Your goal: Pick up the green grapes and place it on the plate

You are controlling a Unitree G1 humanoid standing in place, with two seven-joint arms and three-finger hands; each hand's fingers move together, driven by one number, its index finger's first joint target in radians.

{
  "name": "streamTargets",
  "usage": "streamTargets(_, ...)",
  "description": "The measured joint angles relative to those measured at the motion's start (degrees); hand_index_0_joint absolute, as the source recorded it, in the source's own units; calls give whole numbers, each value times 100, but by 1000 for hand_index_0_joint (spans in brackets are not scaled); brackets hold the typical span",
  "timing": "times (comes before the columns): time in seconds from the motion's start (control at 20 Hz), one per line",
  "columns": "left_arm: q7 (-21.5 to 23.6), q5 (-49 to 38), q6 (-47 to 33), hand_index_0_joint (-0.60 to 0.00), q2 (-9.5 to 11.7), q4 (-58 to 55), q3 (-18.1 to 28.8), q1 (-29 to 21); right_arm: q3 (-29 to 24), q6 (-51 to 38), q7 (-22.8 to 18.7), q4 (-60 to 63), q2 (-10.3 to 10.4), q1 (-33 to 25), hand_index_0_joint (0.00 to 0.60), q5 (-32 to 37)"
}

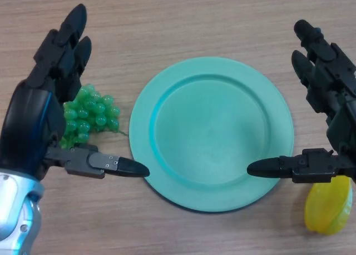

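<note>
Head view. The green grapes lie on the table just left of the empty plate. The left hand, fingers straight and released, is held well above the table, by the bunch. The right hand hangs open right of the plate, above a yellow fruit.

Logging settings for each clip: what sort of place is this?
Probably a lab or test tabletop: a wood-grain table holding just a green plate, green grapes and a yellow object.
</note>
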Motion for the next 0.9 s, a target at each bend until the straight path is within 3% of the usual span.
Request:
streamTargets(0.4, -129, -15, 121, 0, 11, -52, 20, 70, 165, 218, 46, -139, 2, 61, 0, 2)
streamTargets(0.5, -182, 23, 124, 0, 129, 103, 78, -83, 207, 352, 51, -239, 2, 87, 0, 3)
streamTargets(0.7, -183, 1091, -721, 0, 259, 1192, 357, -311, 218, 384, 66, -396, 5, 182, 0, 192)
streamTargets(0.75, -183, 1406, -972, 0, 418, 1553, 417, -398, 216, 391, 65, -436, 5, 208, 0, 191)
streamTargets(0.9, -182, 1627, -1633, 0, 586, 2450, 515, -615, 213, 455, 63, -564, 5, 169, 0, 205)
